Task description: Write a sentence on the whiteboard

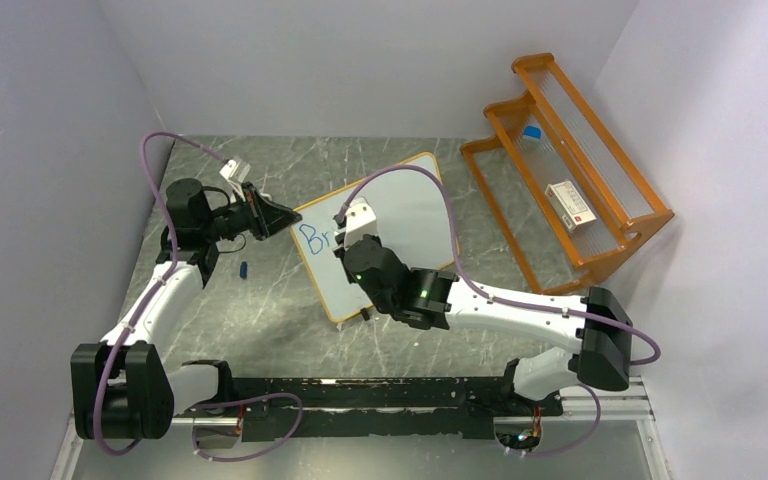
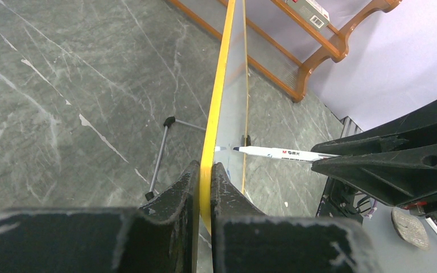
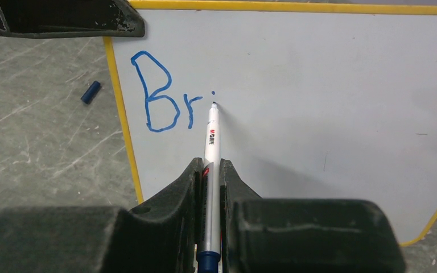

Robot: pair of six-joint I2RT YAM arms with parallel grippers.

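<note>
The whiteboard (image 1: 410, 205) stands propped on the table (image 1: 280, 310). I judge it light and stiff but tippy under pen pressure, so it is best held by its edge. My left claw (image 2: 205, 170) pinches that edge. My right claw (image 3: 209, 168) clamps the marker (image 3: 211, 133), its tip beside the sentence (image 3: 162, 102), which is only "Br" and a dot.

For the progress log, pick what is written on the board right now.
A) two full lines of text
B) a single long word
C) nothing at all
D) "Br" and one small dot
D: the right wrist view shows the sentence as only a blue "Br" plus a dot on the whiteboard, with the tip of the marker just under that dot, held by the right gripper.
</note>
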